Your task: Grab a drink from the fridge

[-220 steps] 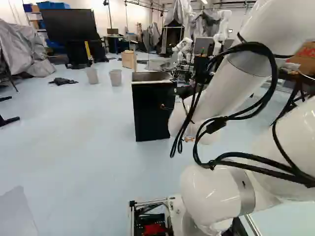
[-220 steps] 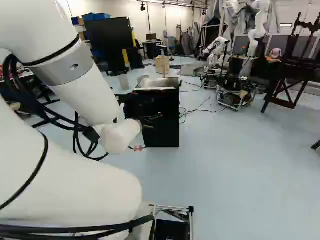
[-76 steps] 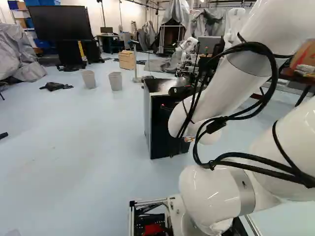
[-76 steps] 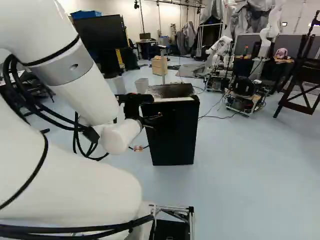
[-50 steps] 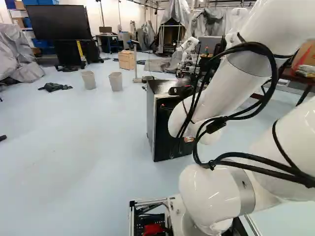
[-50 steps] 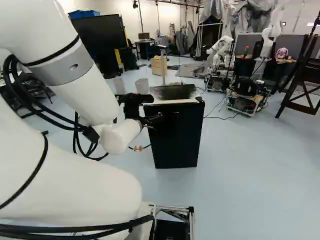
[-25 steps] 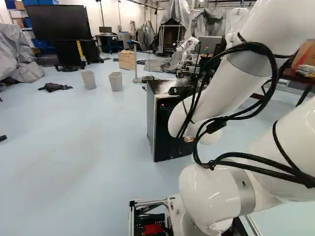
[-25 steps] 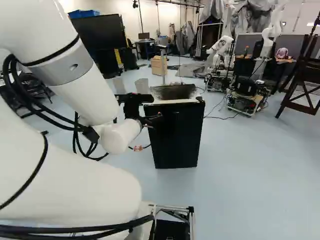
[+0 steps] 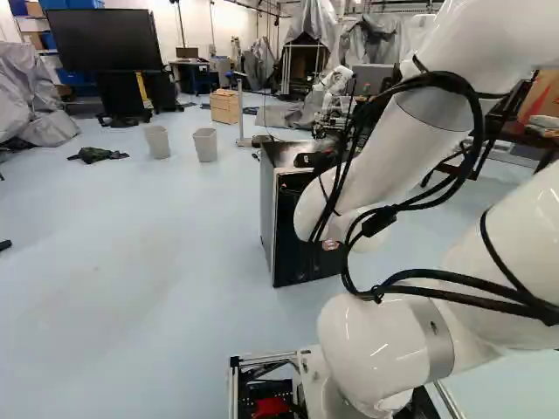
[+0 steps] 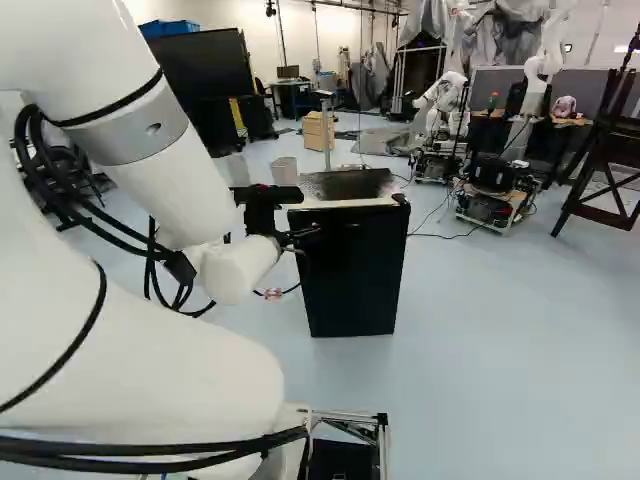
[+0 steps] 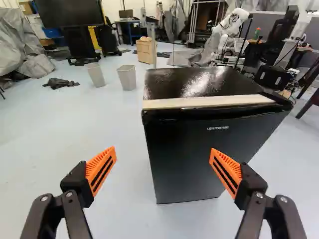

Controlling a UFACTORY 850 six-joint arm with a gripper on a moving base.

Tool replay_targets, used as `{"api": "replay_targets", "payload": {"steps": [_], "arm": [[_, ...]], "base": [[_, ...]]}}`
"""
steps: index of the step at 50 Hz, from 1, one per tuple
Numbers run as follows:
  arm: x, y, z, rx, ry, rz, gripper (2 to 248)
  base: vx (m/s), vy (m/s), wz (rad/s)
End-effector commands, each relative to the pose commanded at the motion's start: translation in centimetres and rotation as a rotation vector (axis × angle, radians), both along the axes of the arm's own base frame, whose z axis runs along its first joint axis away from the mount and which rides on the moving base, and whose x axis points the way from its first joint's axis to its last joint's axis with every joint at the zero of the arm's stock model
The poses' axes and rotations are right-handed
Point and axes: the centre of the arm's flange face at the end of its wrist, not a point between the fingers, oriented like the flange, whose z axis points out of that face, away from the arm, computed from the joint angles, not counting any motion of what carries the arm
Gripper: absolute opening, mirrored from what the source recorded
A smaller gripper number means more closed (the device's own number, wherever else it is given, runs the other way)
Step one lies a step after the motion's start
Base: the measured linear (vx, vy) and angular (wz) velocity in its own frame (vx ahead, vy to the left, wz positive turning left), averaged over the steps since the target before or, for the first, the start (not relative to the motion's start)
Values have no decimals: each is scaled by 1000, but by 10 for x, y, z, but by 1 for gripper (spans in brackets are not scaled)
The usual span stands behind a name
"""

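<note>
1. My gripper [image 11: 163, 152] stands wide open, its orange pads [image 11: 102, 169] well apart, with nothing held between them.

2. Ahead of me is the black fridge [image 11: 184, 139], not touched, as far as the wrist view shows; its front spreads beyond one finger. It sits just right of the middle in the left base view and at the centre of the right one.

3. The base has moved: over the last few seconds the fridge came nearer and swung round, and for the latest second the room has held steady. Now my arm [image 9: 376, 157] has shifted slightly against its lowest joint. I judge that driving up is done and reaching for the door [image 10: 350, 270] is beginning.

4. That door looks shut, so I can't see what is inside. The drink shows nowhere; I take it to be within. I must open up first, and a poor hold on the edge could slip or shove the fridge.

5. Farther out, two pale bins [image 9: 205, 146] stand at upper left of the left base view, their contents unclear, near a wooden cabinet [image 9: 224, 106].
</note>
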Motion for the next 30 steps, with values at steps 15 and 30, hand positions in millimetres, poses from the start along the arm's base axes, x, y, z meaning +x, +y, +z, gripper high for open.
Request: {"api": "replay_targets", "payload": {"steps": [15, 30], "arm": [[15, 12, 2, 27, 8, -17, 247], [28, 24, 3, 62, 17, -60, 247]], "base": [[0, 0, 0], [0, 0, 0]]}}
